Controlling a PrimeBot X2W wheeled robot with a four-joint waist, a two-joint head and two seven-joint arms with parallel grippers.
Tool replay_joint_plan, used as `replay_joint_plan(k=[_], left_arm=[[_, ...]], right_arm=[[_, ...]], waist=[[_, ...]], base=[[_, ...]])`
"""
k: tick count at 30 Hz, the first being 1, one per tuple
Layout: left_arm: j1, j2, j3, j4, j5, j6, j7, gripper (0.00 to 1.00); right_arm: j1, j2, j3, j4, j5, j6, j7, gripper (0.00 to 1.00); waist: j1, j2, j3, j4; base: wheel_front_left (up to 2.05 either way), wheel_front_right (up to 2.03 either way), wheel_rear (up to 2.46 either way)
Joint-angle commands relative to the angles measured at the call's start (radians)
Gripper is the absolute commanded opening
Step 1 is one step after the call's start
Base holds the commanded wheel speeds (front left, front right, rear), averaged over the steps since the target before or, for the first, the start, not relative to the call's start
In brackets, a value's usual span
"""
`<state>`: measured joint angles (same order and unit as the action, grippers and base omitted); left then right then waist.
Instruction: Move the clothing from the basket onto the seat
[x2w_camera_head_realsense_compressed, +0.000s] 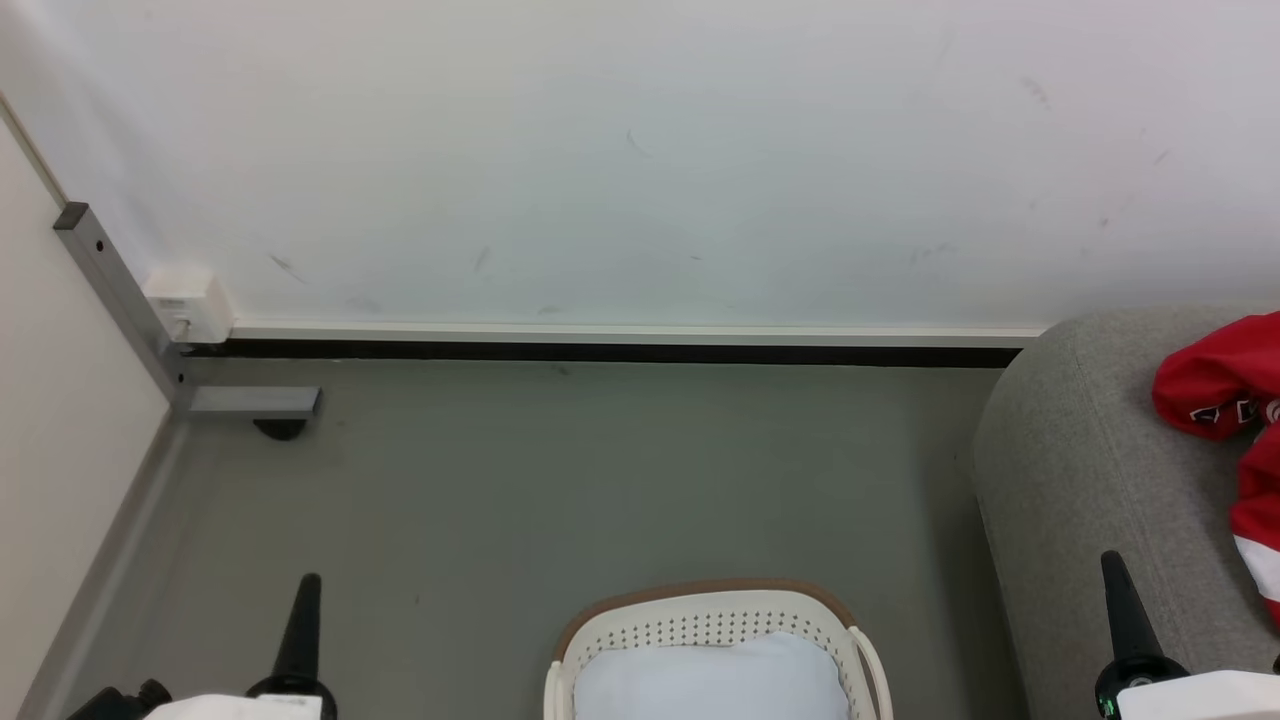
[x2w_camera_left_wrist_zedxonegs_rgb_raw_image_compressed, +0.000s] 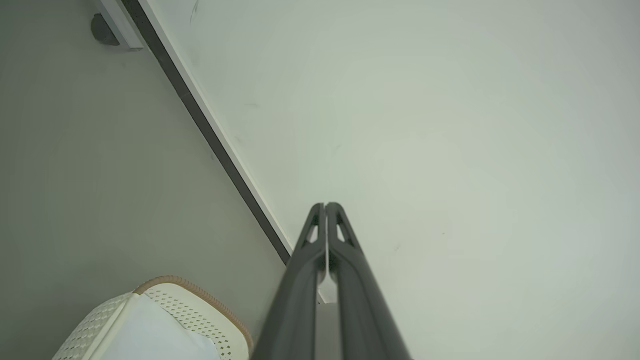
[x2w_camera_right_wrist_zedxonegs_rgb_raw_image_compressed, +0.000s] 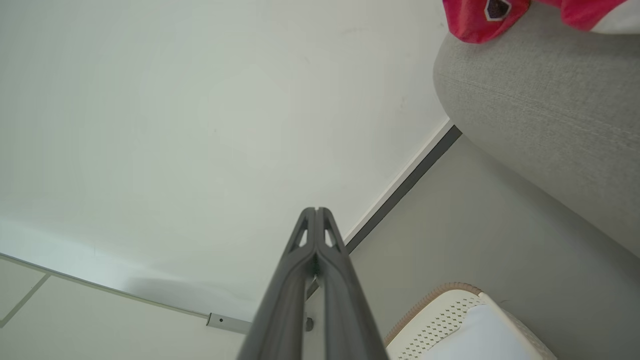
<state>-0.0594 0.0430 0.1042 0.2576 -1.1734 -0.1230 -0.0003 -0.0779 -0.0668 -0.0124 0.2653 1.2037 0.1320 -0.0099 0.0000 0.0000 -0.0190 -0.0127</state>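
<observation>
While the basket (x2w_camera_head_realsense_compressed: 715, 625) sits on the floor (x2w_camera_head_realsense_compressed: 560, 480) at the near middle, what lies in it is a pale blue-white pad (x2w_camera_head_realsense_compressed: 710, 680), flat and reaching close to the perforated walls. The brown rim curves round the basket's far side. Right of the basket, near it but apart, stands the seat (x2w_camera_head_realsense_compressed: 1080, 470), grey and rounded, with its far end at the wall (x2w_camera_head_realsense_compressed: 640, 150). On top of the seat, at the far right, lies the clothing (x2w_camera_head_realsense_compressed: 1215, 385). It is a bunched red heap with lettering on one fold and a white stripe nearer, cut off by the right edge and well apart from the basket.

The left gripper (x2w_camera_head_realsense_compressed: 306, 598) points up at the near left over bare floor, left of the basket, its jaws clenched on nothing. Its wrist view shows the left gripper (x2w_camera_left_wrist_zedxonegs_rgb_raw_image_compressed: 325, 207) with jaws pressed side to side, aimed at the wall, and the basket (x2w_camera_left_wrist_zedxonegs_rgb_raw_image_compressed: 200, 305) and pad (x2w_camera_left_wrist_zedxonegs_rgb_raw_image_compressed: 150, 335) at lower left. The right gripper (x2w_camera_head_realsense_compressed: 1113, 580) stands at the near right before the seat's side, jaws likewise clenched and holding nothing. Its wrist view shows the right gripper (x2w_camera_right_wrist_zedxonegs_rgb_raw_image_compressed: 316, 212) closed tip to tip. The seat (x2w_camera_right_wrist_zedxonegs_rgb_raw_image_compressed: 550, 125) and clothing (x2w_camera_right_wrist_zedxonegs_rgb_raw_image_compressed: 475, 20) are at upper right there, with the basket (x2w_camera_right_wrist_zedxonegs_rgb_raw_image_compressed: 440, 310) and its pad (x2w_camera_right_wrist_zedxonegs_rgb_raw_image_compressed: 480, 335) at lower right.

At the far left corner stand a grey metal post (x2w_camera_head_realsense_compressed: 110, 290) and a small white box (x2w_camera_head_realsense_compressed: 190, 305).
</observation>
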Motion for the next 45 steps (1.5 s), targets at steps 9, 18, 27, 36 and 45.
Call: replay_joint_plan(k=[9,18,27,36,45], left_arm=[[-0.027,0.009,0.006,-0.010,-0.105,-0.006,0.027,0.00],[-0.032,0.010,0.007,-0.011,-0.174,-0.007,0.045,0.00],[-0.038,0.010,0.008,-0.012,-0.247,-0.008,0.065,0.00],[-0.043,0.010,0.009,-0.013,-0.315,-0.009,0.083,0.00],[-0.049,0.011,0.010,-0.013,-0.379,-0.009,0.100,0.00]], right_arm=[[-0.021,-0.001,-0.024,-0.012,0.100,-0.002,0.025,0.00],[-0.025,0.001,-0.039,-0.015,0.165,-0.002,0.044,0.00],[-0.028,0.003,-0.054,-0.018,0.234,-0.002,0.063,0.00],[-0.027,0.006,-0.068,-0.020,0.298,-0.002,0.082,0.00],[-0.030,0.007,-0.082,-0.023,0.358,-0.002,0.100,0.00]], waist=[[0.0000,0.0000,0.004,0.002],[0.0000,0.0000,0.007,0.004],[0.0000,0.0000,0.011,0.006],[0.0000,0.0000,0.014,0.008],[0.0000,0.0000,0.018,0.010]], base=[[0.00,0.00,0.00],[0.00,0.00,0.00],[0.00,0.00,0.00],[0.00,0.00,0.00],[0.00,0.00,0.00]])
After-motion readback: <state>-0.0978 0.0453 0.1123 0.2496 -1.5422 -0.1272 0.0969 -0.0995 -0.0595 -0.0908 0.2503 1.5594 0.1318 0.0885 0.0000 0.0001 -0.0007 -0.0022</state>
